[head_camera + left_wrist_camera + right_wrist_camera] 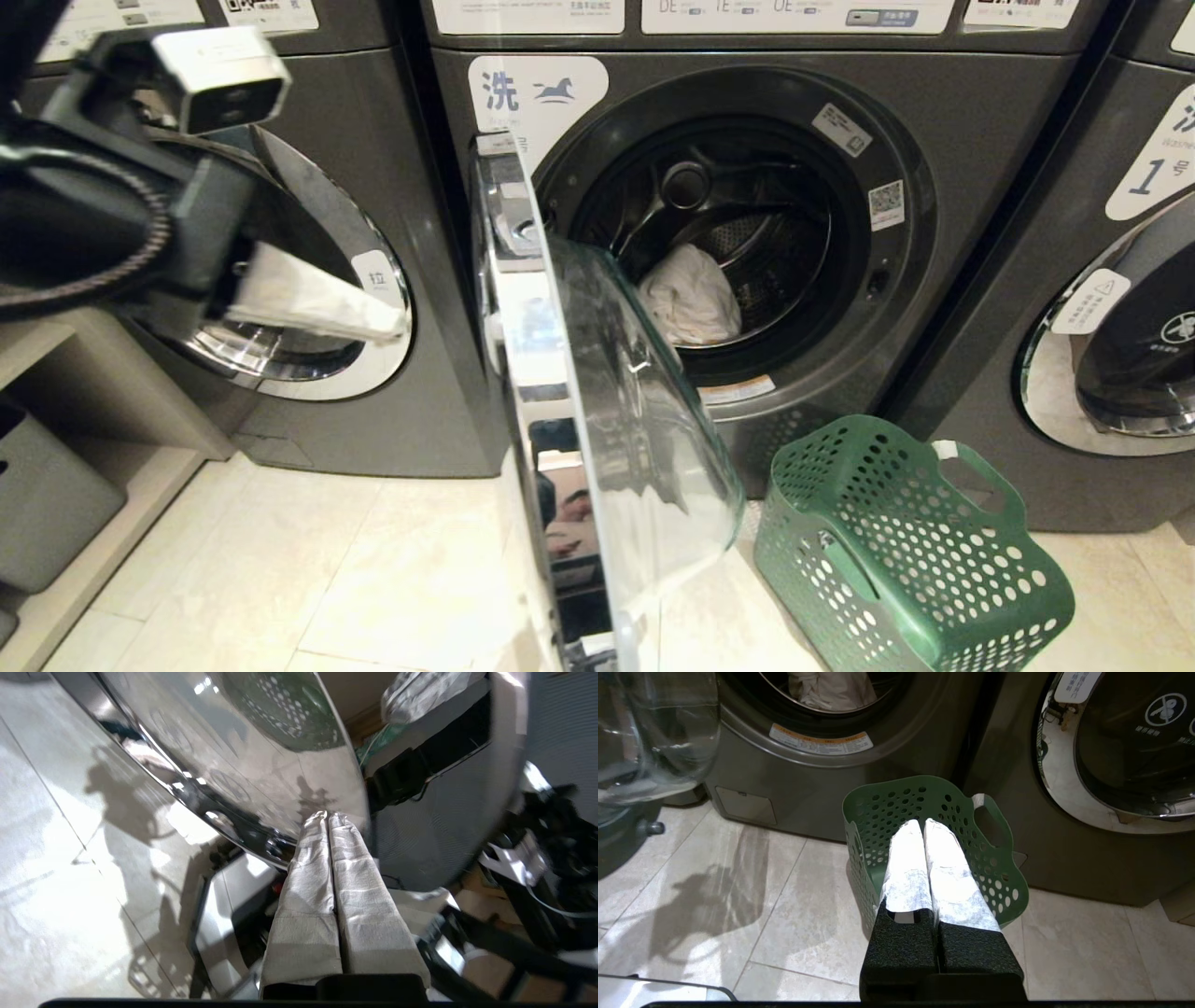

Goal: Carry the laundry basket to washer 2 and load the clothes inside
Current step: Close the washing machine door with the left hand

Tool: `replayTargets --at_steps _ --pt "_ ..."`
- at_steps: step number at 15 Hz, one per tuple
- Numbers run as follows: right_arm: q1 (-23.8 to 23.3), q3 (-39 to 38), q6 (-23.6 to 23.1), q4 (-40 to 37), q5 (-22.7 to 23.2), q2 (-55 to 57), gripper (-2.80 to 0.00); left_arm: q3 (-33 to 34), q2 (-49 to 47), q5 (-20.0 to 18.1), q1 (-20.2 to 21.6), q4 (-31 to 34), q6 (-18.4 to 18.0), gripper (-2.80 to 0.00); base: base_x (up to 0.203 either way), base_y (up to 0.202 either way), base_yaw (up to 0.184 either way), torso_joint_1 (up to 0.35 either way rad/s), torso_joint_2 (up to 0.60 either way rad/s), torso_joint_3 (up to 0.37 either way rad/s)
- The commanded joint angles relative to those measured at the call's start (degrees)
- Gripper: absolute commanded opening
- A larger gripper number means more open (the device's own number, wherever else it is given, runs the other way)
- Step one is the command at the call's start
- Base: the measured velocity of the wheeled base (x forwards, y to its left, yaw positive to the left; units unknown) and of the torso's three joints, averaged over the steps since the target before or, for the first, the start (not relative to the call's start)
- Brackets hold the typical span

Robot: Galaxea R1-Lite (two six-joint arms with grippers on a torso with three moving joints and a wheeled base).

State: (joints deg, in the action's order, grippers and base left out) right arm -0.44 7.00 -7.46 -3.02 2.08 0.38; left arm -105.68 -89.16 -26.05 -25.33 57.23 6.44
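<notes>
Washer 2 [943, 140], the middle machine, stands with its round glass door [607, 420] swung wide toward me. A white garment [689, 297] lies in the drum, and it also shows in the right wrist view [831, 690]. The green laundry basket [896, 551] sits on the floor in front of the washer, to its right, and I see nothing inside it. My left gripper [392, 329] is raised at the left, shut and holding nothing. Its tips [328, 814] are close to the door's chrome outer rim [224, 812]. My right gripper [923, 822] is shut and bare, short of the basket [994, 877] and pointing toward it.
The grey washer labelled 1 [1148, 168] is at the right with its door closed. Another closed washer [373, 308] stands at the left. A low shelf with grey bins [47, 485] lines the left edge. The open door juts out over the pale tiled floor [327, 579].
</notes>
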Motion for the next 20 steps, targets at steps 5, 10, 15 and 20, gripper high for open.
replayTargets --at_steps 5,10,15,20 --pt "0.0 14.8 -2.3 -7.2 0.4 9.2 -2.80 -4.4 -17.0 4.3 -8.9 -22.2 1.7 -2.80 0.000 0.000 0.000 0.000 0.00 0.000" --pt "0.0 20.9 -3.6 -7.2 9.8 22.4 -2.80 -5.1 -22.2 14.8 -10.8 -40.3 2.0 -2.80 0.000 0.000 0.000 0.000 0.00 0.000" --pt "0.0 23.9 -3.7 -6.7 16.2 37.9 -2.80 -5.1 -17.6 27.2 -9.9 -45.4 2.1 -2.80 0.000 0.000 0.000 0.000 0.00 0.000" --pt "0.0 30.2 -3.4 -6.7 29.4 53.8 -2.80 -5.0 -13.7 31.3 -10.0 -45.5 2.2 -2.80 0.000 0.000 0.000 0.000 0.00 0.000"
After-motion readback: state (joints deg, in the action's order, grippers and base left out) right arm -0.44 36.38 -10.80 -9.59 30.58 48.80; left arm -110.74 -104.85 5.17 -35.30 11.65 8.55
